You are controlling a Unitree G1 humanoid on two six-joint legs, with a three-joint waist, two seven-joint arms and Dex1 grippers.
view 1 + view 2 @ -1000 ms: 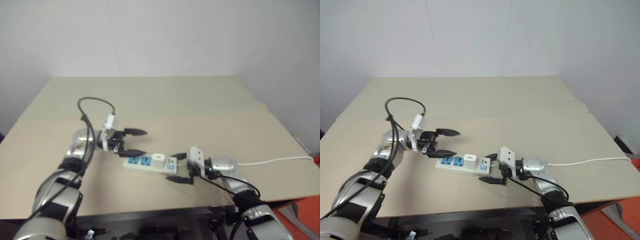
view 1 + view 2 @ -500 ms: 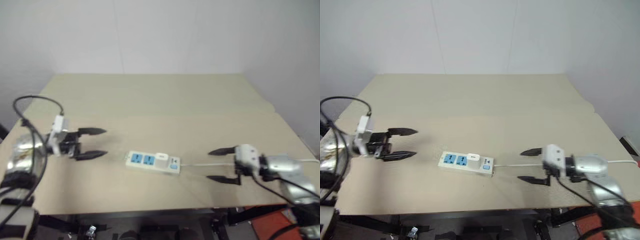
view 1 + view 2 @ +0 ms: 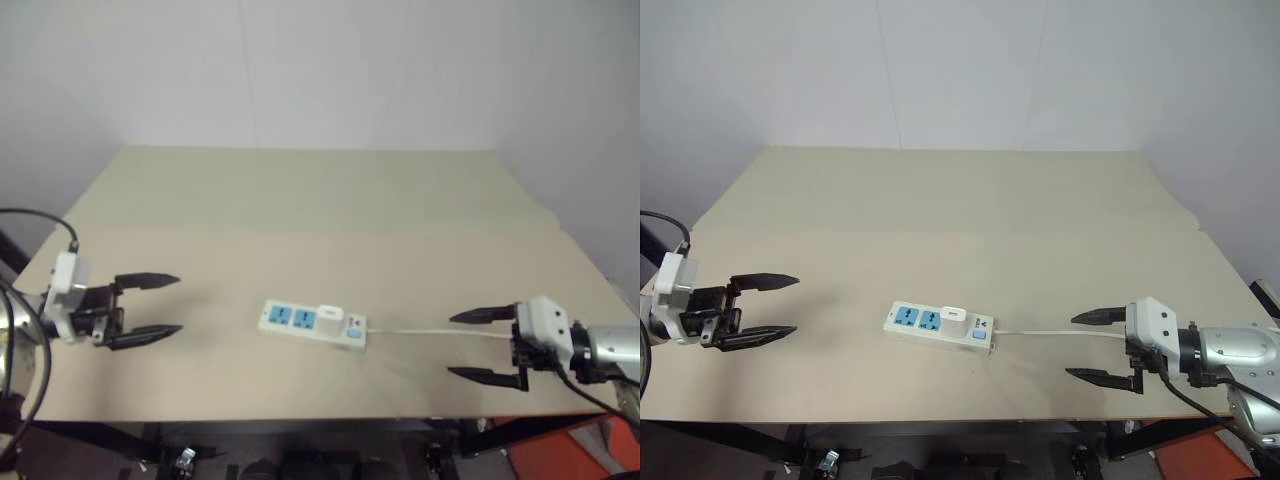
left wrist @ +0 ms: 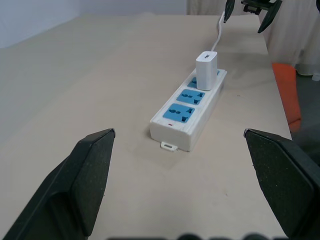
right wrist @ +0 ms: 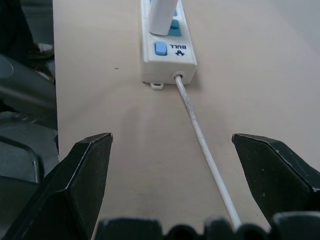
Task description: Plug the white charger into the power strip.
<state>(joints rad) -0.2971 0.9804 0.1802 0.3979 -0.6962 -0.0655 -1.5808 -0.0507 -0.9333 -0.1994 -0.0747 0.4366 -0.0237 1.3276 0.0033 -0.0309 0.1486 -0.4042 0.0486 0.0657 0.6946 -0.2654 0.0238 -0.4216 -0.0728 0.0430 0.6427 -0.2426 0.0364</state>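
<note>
The power strip [image 3: 938,324] lies flat near the table's front middle, its thin white cord [image 3: 1060,334] running off to the right. The white charger [image 3: 954,316] stands upright in the blue socket nearest the switch end; the left wrist view shows the charger [image 4: 206,70] seated there, with two blue sockets bare beside it. My left gripper [image 3: 765,308] hovers open at the far left, well away from the strip, fingers pointing toward it. My right gripper [image 3: 1102,347] hangs open at the right, straddling the cord's line, with nothing between its fingers.
The beige table [image 3: 960,210] stretches back to a white wall. Its front edge [image 3: 940,418] runs just below the strip. A black cable [image 3: 30,215] loops by my left wrist. An orange object [image 3: 560,455] sits below the table's right corner.
Both grippers have drawn away from the power strip, the left one leftward and the right one rightward. The charger stays seated in the strip. The camera view has shifted.
</note>
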